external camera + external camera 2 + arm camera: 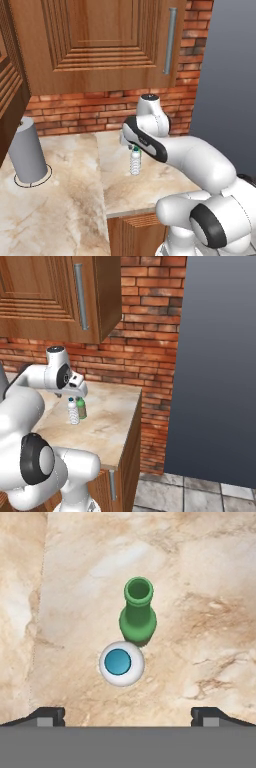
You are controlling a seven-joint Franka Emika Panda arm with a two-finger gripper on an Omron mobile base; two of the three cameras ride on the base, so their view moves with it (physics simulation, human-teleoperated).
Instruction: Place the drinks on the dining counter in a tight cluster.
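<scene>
- Pincer (128, 714) hangs released, jaws wide, over the beige marbled stone worktop (210, 587).
- Directly beneath: small clear water bottle (121, 663), blue-capped.
- Just beyond, touching: slim dark-green glass bottle (137, 612).

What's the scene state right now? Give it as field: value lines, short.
surface: marble counter against a brick wall
water bottle: clear water bottle, blue cap, upright
green bottle: green glass bottle, upright, open neck, close beside the water bottle; contact cannot be told
gripper: gripper open, above the two bottles, looking down on them, holding nothing
other item: grey cylinder upright on the counter section to the left
overhead: wooden cabinet on the wall above the counter
</scene>
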